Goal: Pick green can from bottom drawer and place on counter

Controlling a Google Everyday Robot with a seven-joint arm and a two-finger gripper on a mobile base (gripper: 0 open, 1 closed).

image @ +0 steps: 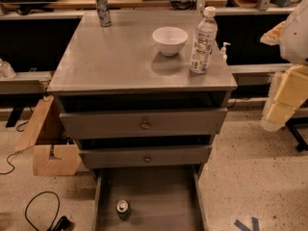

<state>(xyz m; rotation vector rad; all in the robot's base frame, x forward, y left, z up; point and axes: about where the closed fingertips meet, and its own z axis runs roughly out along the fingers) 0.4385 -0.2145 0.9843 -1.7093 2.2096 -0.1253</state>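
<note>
A lab or workshop: loose cables (pixel 36 203) on a speckled floor (pixel 250 177), wooden workbenches (pixel 72 1), an open cardboard box beside a grey drawer cabinet (pixel 183 121), the robot's gripper (pixel 281 105) at the right edge.

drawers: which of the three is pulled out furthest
The bottom drawer, the one holding the green can; both knobbed drawers above sit further in. The claw hangs at the right edge, away from it.

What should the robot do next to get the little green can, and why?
Probably lower the gripper leftward toward the green can. It stands upright in the open bottom drawer, while the gripper hangs far off at the picture's right edge, about level with the counter.
</note>
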